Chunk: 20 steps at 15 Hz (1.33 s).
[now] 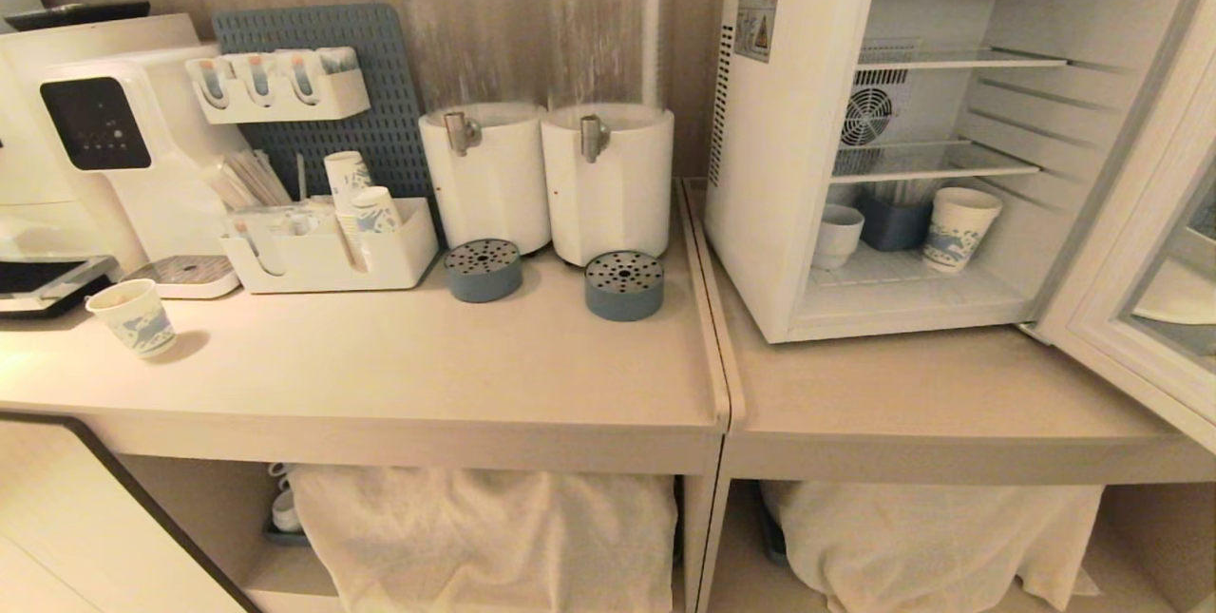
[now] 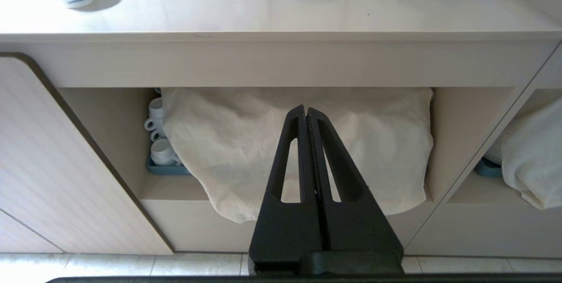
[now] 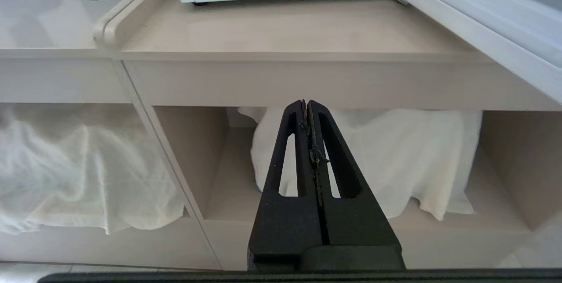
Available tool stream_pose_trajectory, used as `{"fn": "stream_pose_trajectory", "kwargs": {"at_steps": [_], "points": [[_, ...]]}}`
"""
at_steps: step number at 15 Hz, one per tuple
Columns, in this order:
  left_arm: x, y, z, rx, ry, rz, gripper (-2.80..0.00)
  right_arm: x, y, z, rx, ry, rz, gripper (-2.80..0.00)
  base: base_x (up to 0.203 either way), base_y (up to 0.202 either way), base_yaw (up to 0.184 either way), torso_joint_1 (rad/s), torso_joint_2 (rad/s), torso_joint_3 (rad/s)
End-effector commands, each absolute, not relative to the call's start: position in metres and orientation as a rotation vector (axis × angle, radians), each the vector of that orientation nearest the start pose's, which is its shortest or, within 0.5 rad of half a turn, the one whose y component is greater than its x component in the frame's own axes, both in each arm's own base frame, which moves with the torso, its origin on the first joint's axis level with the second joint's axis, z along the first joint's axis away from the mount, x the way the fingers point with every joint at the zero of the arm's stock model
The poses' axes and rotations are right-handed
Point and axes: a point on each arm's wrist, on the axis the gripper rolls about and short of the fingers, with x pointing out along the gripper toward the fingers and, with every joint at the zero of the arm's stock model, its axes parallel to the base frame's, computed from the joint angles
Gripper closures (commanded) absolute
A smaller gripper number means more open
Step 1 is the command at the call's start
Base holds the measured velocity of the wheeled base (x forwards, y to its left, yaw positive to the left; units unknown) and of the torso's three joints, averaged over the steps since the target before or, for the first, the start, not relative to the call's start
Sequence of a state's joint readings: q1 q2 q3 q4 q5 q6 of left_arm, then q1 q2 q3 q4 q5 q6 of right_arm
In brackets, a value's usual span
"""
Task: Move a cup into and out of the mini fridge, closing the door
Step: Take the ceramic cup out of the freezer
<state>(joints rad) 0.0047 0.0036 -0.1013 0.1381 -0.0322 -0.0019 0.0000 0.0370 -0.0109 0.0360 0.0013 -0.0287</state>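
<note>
Both claws are pressed together and empty: the left gripper (image 2: 306, 109) and the right gripper (image 3: 306, 103) are held low before the under-counter shelves. The mini fridge (image 1: 760, 166) is seated on the counter (image 1: 931, 394), at its right end, with the door (image 1: 1130, 309) swung wide open. The cup (image 1: 837, 235) is set on the fridge floor, left of a printed paper cup (image 1: 959, 228).

door (image 1: 1140, 242) cut off at the right edge, blue container (image 1: 893, 221) half hidden behind cup (image 1: 838, 235)
</note>
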Motion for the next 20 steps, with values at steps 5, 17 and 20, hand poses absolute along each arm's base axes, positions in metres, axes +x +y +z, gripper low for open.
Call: {"fn": "stream_pose_trajectory", "kwargs": {"at_steps": [5, 17, 20], "points": [[-0.0311, -0.0009, 0.0889, -0.002, 0.041, -0.028, 0.0, -0.0208, 0.0, 0.0757, -0.029, 0.063, 0.004, 0.0, 0.117, 0.097, -0.004, 0.0, 0.01, -0.001], [-0.0311, -0.0011, 0.0891, 0.005, 0.04, -0.04, 0.0, -0.0209, 0.0, 0.0757, -0.029, 0.061, 0.004, 0.0, 0.083, 0.027, 0.0, 0.001, 0.0, 0.001], [-0.031, -0.0012, 0.089, 0.004, 0.038, -0.04, 0.0, -0.0208, 0.0, 0.0757, -0.029, 0.062, 0.003, 0.0, 0.038, -0.043, 0.005, 0.002, 0.0, 0.003]]}}
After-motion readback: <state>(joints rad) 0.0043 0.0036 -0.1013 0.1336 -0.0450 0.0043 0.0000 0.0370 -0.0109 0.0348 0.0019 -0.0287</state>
